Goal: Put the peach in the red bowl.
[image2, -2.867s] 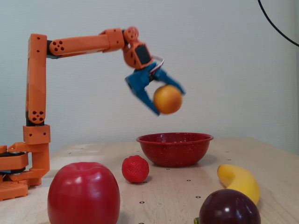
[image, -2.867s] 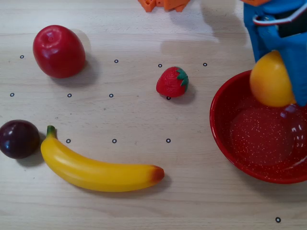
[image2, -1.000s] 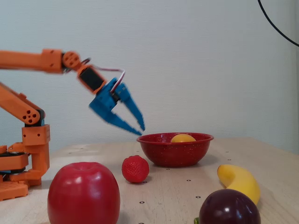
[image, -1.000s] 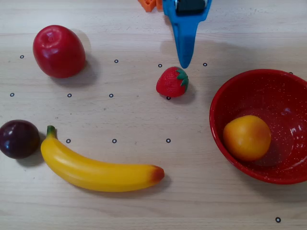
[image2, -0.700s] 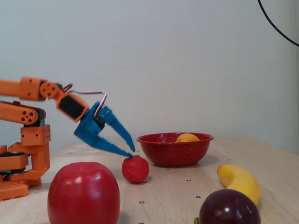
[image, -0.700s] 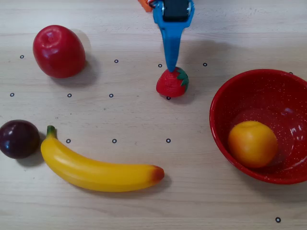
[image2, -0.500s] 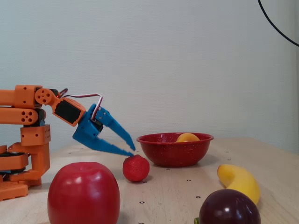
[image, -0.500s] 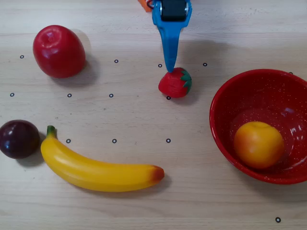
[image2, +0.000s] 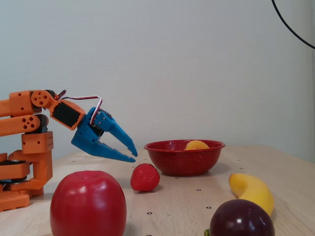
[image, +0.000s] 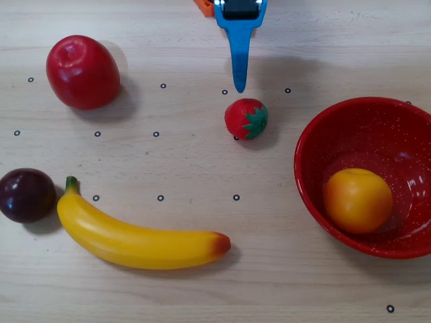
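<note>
The peach (image: pixel 357 200) lies inside the red bowl (image: pixel 316 138) at the right of the overhead view, apart from the gripper. In the fixed view only its top (image2: pixel 197 144) shows above the bowl's rim (image2: pixel 170 146). My blue gripper (image: pixel 239 86) reaches in from the top edge, pointing down toward the strawberry. In the fixed view the gripper (image2: pixel 134 157) hangs above the table to the left of the bowl. Its jaws are nearly together and hold nothing.
A strawberry (image: pixel 246 118) lies just below the gripper tip. A red apple (image: pixel 82 72) is at the upper left, a dark plum (image: pixel 25 195) at the left edge, and a banana (image: pixel 135 239) at the lower middle. The orange arm base (image2: pixel 24 147) stands at the left of the fixed view.
</note>
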